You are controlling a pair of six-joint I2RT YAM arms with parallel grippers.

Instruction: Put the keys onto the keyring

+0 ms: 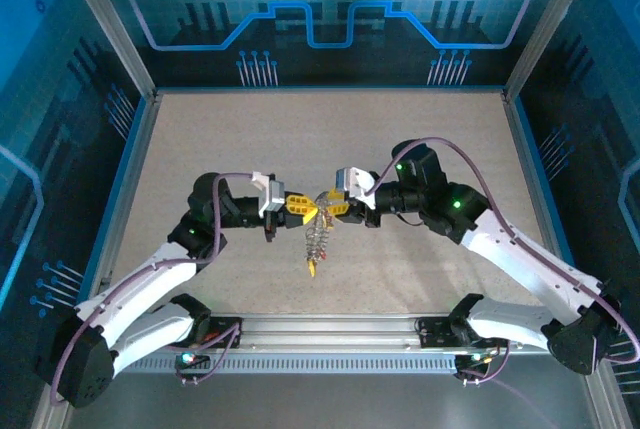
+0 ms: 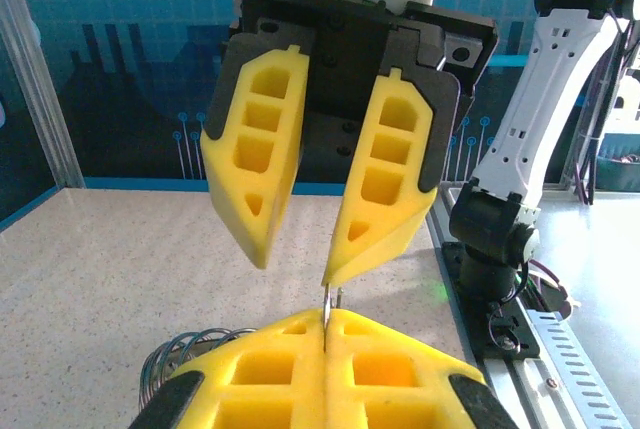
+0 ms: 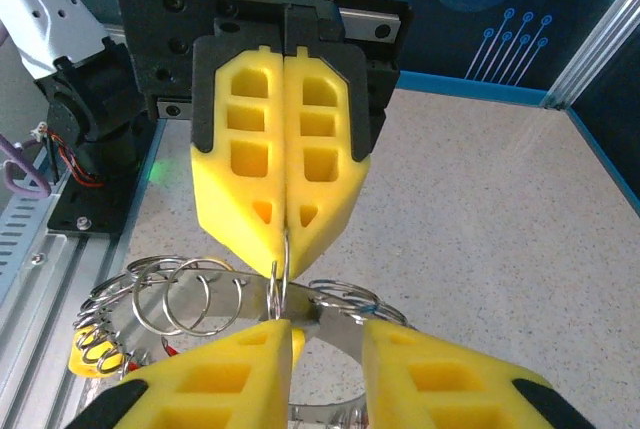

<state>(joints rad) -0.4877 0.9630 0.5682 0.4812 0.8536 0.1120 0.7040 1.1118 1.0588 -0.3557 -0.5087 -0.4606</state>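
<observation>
Claws meet above the bench [image 1: 400, 129], keyring [image 1: 316, 234] hanging between them.
Left claw [image 3: 283, 249] is pinched shut on it, right claw [image 3: 328, 329] part-open astride it; keys [image 1: 314, 251] dangle already strung, so threading looks well along.

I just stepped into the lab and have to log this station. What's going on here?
Two robot arms meet nose to nose over the middle of the table. The left gripper is shut on the thin silvery edge of the keyring, and the keys and some small split rings hang below it. The right gripper faces it with its jaws apart, one fingertip close beside the pinched metal. It has not yet gripped anything.
</observation>
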